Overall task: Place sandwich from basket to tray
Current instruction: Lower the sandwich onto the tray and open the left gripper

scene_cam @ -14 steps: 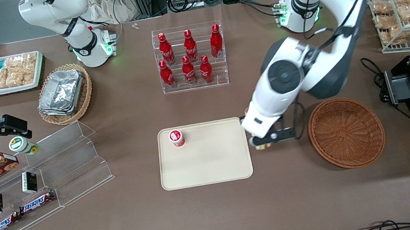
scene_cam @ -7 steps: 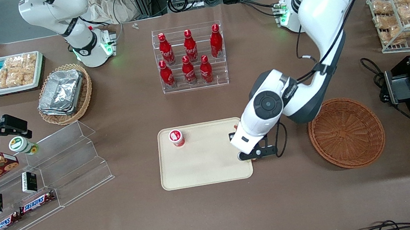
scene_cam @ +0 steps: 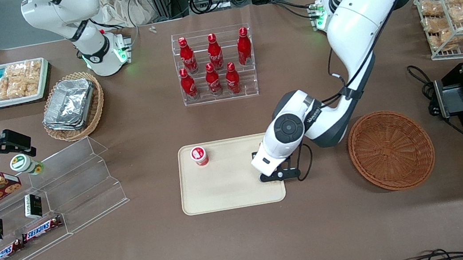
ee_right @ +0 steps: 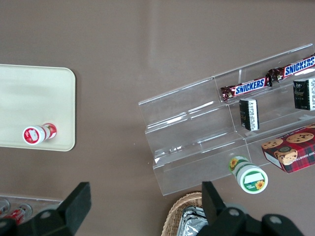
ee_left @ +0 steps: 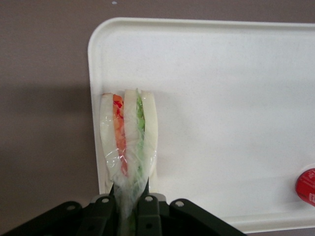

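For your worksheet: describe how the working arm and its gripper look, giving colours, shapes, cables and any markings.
The working arm has glossy white rounded shells with dark grey joint sections and a round dark disc on the wrist housing. A thin black cable runs along it and loops near the wrist. Its base glows green. The gripper, over the tray's edge toward the basket, is matte black with round screw heads.
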Tool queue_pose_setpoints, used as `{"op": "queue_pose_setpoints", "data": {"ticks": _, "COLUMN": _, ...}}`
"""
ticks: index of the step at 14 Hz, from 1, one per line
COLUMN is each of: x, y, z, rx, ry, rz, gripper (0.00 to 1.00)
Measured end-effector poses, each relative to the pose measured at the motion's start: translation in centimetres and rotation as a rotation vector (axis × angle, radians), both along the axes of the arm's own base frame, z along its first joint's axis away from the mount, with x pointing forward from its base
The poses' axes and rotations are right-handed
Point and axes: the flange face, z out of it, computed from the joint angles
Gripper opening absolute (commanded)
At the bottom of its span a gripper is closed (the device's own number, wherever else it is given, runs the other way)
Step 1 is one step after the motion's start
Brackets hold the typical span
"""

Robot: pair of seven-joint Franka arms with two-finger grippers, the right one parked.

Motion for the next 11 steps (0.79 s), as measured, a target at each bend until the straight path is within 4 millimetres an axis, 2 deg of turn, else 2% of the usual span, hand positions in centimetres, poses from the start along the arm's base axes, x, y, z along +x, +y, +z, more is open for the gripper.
{"op": "queue_pose_setpoints", "data": {"ticks": 1, "x": -0.1, "y": -0.1, "z": -0.1, "rx": 0.0, "ry": 0.002, "rz": -0.002, "gripper": 0.06}}
{"op": "queue_pose_setpoints", "data": {"ticks": 3, "x": -0.1, "y": -0.1, "z": -0.6, "rx": 0.001, "ry": 0.006, "rz": -0.001, "gripper": 0.26}}
{"op": "queue_pose_setpoints", "data": {"ticks": 6, "x": -0.1, "y": 0.0, "z": -1.2, "rx": 0.002, "ry": 0.012, "rz": 0.0, "gripper": 0.98}}
{"op": "queue_pose_setpoints", "data": {"ticks": 9, "x": 0.1, "y": 0.1, "z": -0.9, "rx": 0.002, "ry": 0.012, "rz": 0.005, "gripper": 0.99}}
{"op": "queue_pose_setpoints", "data": {"ticks": 11, "x": 0.3, "y": 0.7, "z": 0.2, "rx": 0.034, "ry": 0.041, "rz": 0.012, "gripper": 0.99}}
